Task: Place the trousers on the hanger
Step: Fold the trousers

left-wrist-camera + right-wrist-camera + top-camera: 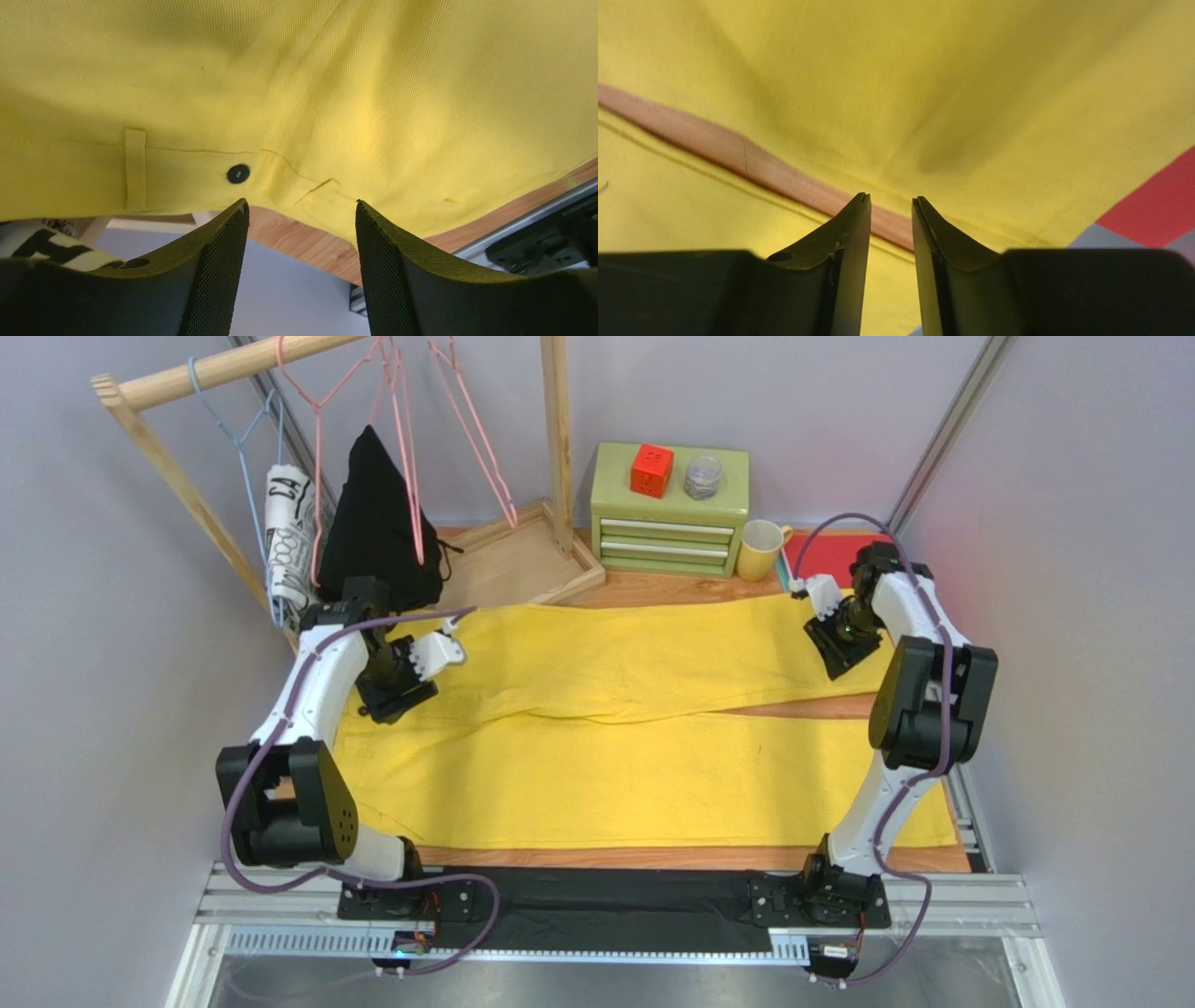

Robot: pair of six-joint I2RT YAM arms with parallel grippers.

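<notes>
The yellow trousers [631, 742] lie spread flat on the table, waist at the left, both legs running right. My left gripper [403, 676] is open over the waistband; the left wrist view shows its jaws [302, 206] apart just short of the waistband edge, near a black button [238, 173] and a belt loop [135, 168]. My right gripper [842, 637] is over the end of the far leg; its jaws [891, 199] stand narrowly apart, holding nothing, above the cloth [948, 84]. Several pink hangers [414, 490] hang on the wooden rack [211, 371] at the back left.
A light blue hanger [253, 434], a black garment [368, 525] and a black-and-white garment [286, 539] also hang on the rack. A wooden tray [512, 560], a green drawer box [671, 518], a yellow mug [759, 549] and a red mat [831, 553] stand along the back.
</notes>
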